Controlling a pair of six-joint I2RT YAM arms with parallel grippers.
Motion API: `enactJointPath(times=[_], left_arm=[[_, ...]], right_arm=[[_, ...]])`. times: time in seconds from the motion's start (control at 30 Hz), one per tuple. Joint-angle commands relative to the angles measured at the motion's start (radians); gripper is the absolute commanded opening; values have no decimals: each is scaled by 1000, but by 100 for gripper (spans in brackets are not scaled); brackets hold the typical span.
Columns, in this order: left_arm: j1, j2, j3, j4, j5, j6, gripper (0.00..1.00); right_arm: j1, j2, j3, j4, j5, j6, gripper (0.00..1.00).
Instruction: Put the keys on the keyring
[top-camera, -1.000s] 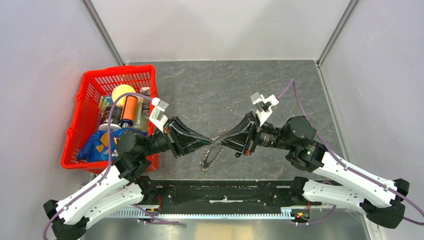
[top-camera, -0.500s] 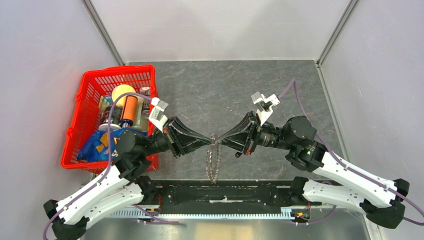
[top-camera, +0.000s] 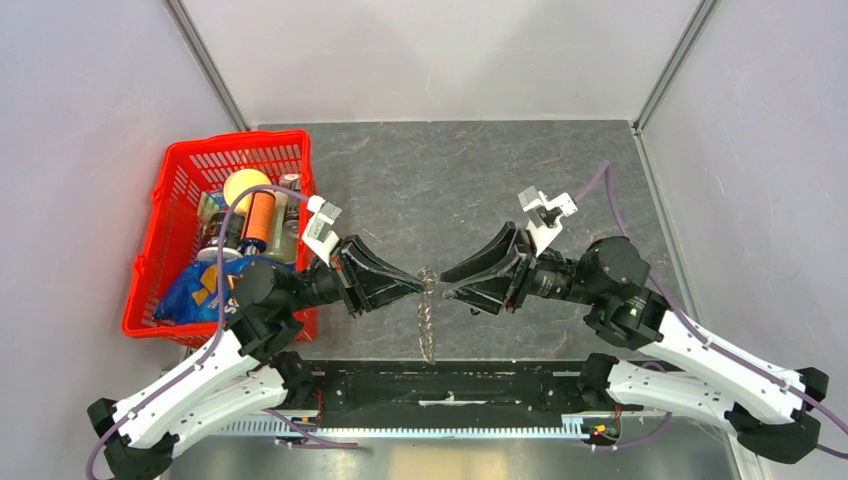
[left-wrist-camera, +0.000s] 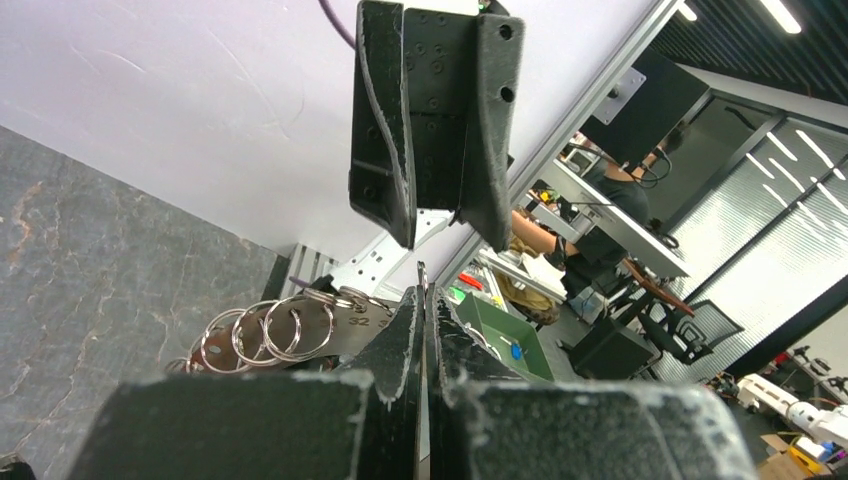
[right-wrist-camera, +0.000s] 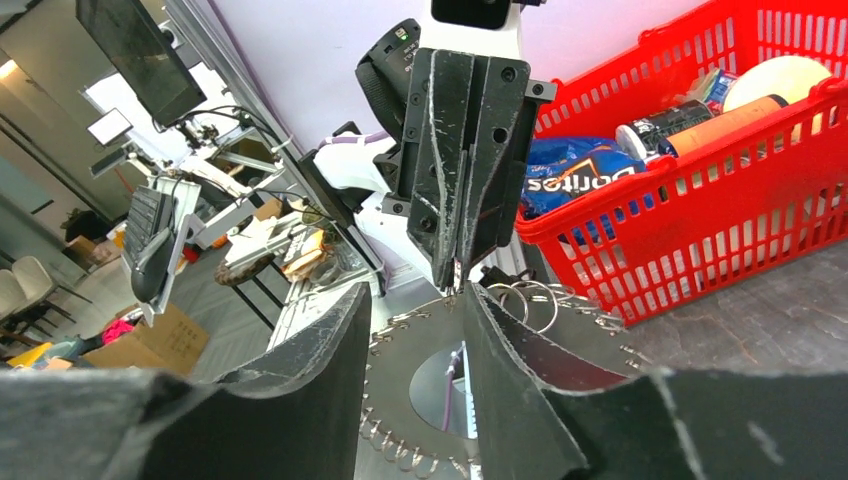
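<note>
The left gripper (top-camera: 420, 283) is clenched on the top of the keyring (top-camera: 428, 322), its two fingers pressed flat together with a thin strip of metal pinched between their tips, as the left wrist view shows. The keyring hangs edge-on below that grip, above the tabletop (top-camera: 450, 180) and over the middle of its near edge; whether its lowest keys touch the surface cannot be told. In the right wrist view it appears as a grey toothed disc with a round hole, with several small split rings bunched at the top beside the clamped fingers. The right gripper (top-camera: 446, 282) faces the left one tip to tip, just beside the keyring's top. It is released, with its jaws parted, and nothing is between them. A red basket (top-camera: 235, 141) stands along the tabletop's left edge and holds a yellow ball (top-camera: 245, 185), an orange bottle (top-camera: 260, 220) and a blue crisp bag (top-camera: 200, 288).
</note>
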Motion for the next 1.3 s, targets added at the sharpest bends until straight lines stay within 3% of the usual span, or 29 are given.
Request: enactJointPath(times=[0.0, 0.2, 0.5, 0.9, 1.27], left_arm=[[-2, -4, 27, -8, 31, 62, 2], [-2, -6, 33, -15, 74, 95, 2], [-1, -26, 40, -55, 124, 148, 2], [-2, -42, 28, -70, 137, 154, 2], [-2, -72, -7, -62, 138, 137, 2]], right_arm=[[-1, -52, 24, -78, 32, -44, 50], [-1, -91, 72, -316, 175, -99, 58], [-1, -13, 106, -801, 685, -9, 62], [-27, 229, 32, -845, 839, 62, 56], [-169, 495, 12, -740, 768, 50, 59]])
